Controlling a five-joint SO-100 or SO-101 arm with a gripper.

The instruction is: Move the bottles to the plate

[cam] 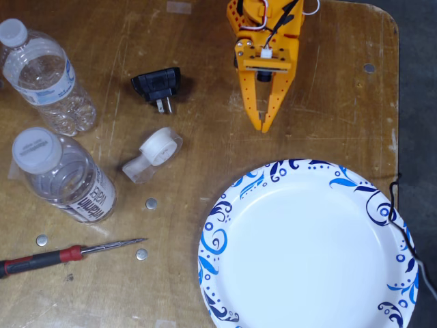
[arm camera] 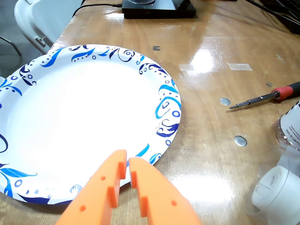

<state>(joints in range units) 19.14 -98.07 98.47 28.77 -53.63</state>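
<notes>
Both bottles stand upright at the left of the fixed view, well apart from the plate: bottle w/ white-and-blue label [cam: 42,73] at top left, bottle w/ black-lettered label [cam: 65,176] just below it. Both clear, contents can't be told. Wrist view shows only part of one label and the tape dispenser at its right edge. Plate [cam: 382,205] sits at lower right of the fixed view, blue swirl rim, nothing on it; it fills the left half of the wrist view [arm camera: 166,101].

Orange gripper [cam: 262,128] w/ jaws nearly shut, just a thin slit between tips, holding nothing; tips hang near the plate's rim, over bare worktop [cam: 198,41] in the fixed view.

Btwn bottles and plate: clear tape dispenser [cam: 151,154], black plug adapter [cam: 158,86], red-handled screwdriver [cam: 61,255] below the bottles, a few small round metal discs [cam: 151,203] around it
</notes>
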